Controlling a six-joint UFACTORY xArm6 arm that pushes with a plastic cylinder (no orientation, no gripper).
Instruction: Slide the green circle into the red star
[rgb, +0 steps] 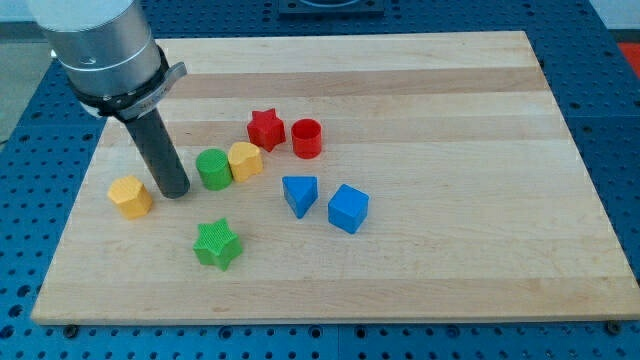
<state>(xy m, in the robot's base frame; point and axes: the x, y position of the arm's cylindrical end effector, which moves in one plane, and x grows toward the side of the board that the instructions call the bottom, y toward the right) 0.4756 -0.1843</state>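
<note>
The green circle (213, 168) stands on the wooden board at the view's centre left, touching a yellow block (245, 160) on its right. The red star (266, 129) lies up and to the right of them, a short gap away. My tip (174, 190) rests on the board just left of the green circle, between it and another yellow block (130, 196).
A red cylinder (307, 138) stands right of the red star. A blue triangle (299, 194) and a blue cube (348, 208) lie at the centre. A green star (217, 244) lies below the green circle. The board's left edge (75, 215) is near.
</note>
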